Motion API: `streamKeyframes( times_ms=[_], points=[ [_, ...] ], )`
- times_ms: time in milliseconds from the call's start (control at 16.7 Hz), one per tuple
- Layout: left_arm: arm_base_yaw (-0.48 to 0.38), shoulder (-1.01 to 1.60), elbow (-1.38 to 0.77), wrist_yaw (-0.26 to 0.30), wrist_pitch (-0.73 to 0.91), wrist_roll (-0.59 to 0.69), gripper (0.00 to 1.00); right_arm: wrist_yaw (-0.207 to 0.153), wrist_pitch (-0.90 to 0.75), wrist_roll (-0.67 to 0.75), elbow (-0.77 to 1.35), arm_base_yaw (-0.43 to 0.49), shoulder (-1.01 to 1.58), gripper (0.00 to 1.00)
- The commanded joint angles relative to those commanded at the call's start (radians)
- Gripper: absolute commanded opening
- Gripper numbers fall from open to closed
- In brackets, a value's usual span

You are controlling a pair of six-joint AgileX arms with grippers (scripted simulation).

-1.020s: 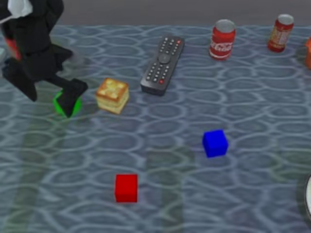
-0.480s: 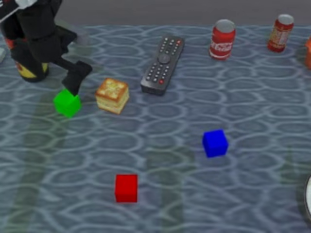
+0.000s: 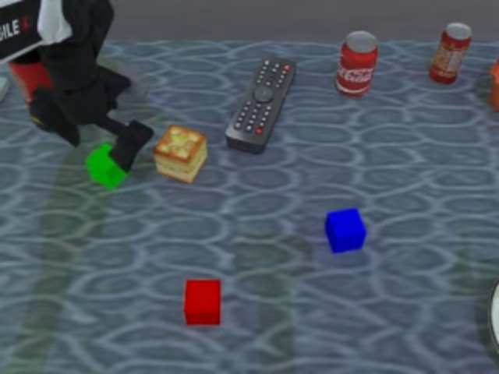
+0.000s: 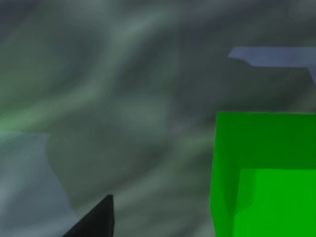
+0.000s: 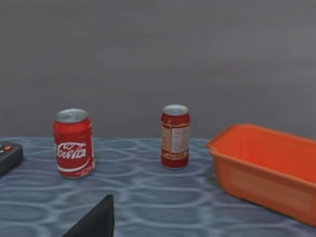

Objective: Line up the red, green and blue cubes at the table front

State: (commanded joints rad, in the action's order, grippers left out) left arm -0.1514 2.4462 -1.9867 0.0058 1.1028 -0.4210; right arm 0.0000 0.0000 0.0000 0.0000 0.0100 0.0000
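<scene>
Now: closing in on the green cube

Upper left of the frame, the left pincer (image 3: pixel 117 152) straddles the green cube (image 3: pixel 105 166), fingers apart, not yet clamped. Centre over it, avoid the patterned block (image 3: pixel 180 153), then carry toward the red cube (image 3: pixel 203 301) and blue cube (image 3: pixel 345 230)

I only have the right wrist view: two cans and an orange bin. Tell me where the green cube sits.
Observer: The green cube is at the far left of the table in the top view, just left of the orange-yellow patterned block.
Operator: Report the left gripper.
Observer: The left gripper is low, right at the green cube; the left wrist view shows the cube up close.
Operator: Give me the other two cubes.
Observer: The red cube lies near the front, left of centre; the blue cube sits apart, farther back and to its right.
</scene>
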Motion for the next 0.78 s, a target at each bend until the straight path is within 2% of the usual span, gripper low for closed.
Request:
streamKeyframes(
  times_ms=[180, 420, 780],
  points=[
    [0.002, 0.030, 0.064, 0.000, -0.089, -0.002, 1.00, 0.000, 0.000, 0.000, 0.000, 0.000, 0.000, 1.00],
    [0.002, 0.035, 0.072, 0.000, -0.098, -0.002, 1.00, 0.000, 0.000, 0.000, 0.000, 0.000, 0.000, 1.00],
    [0.002, 0.035, 0.072, 0.000, -0.098, -0.002, 0.55, 0.000, 0.000, 0.000, 0.000, 0.000, 0.000, 1.00]
  ],
)
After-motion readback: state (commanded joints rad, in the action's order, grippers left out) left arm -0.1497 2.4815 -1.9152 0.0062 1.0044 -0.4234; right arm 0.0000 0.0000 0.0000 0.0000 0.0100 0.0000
